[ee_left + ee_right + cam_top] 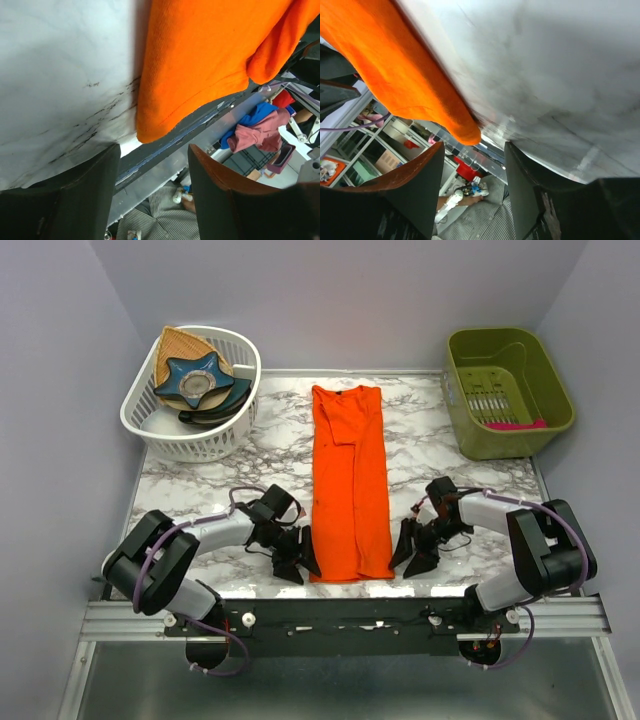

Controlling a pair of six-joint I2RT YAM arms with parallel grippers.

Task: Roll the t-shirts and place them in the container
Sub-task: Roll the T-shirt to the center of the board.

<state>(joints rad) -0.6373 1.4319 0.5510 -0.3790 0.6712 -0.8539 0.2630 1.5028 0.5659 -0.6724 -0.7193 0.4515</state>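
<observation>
- Along the middle of the worktop (230, 455) lies the orange t-shirt (349, 480), folded long.
- Left claw (298, 558) crouches low beside its near left corner, jaws apart, empty.
- Right claw (413, 552) mirrors it opposite, also spread.

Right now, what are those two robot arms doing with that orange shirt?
They seem ready to roll it. The orange t-shirt lies folded into a long strip on the marble table. The left claw and right claw sit low at its near end, one on each side. Both are open and neither grips the cloth, so no roll has begun yet. A white basket and a green bin sit at the far corners.
</observation>
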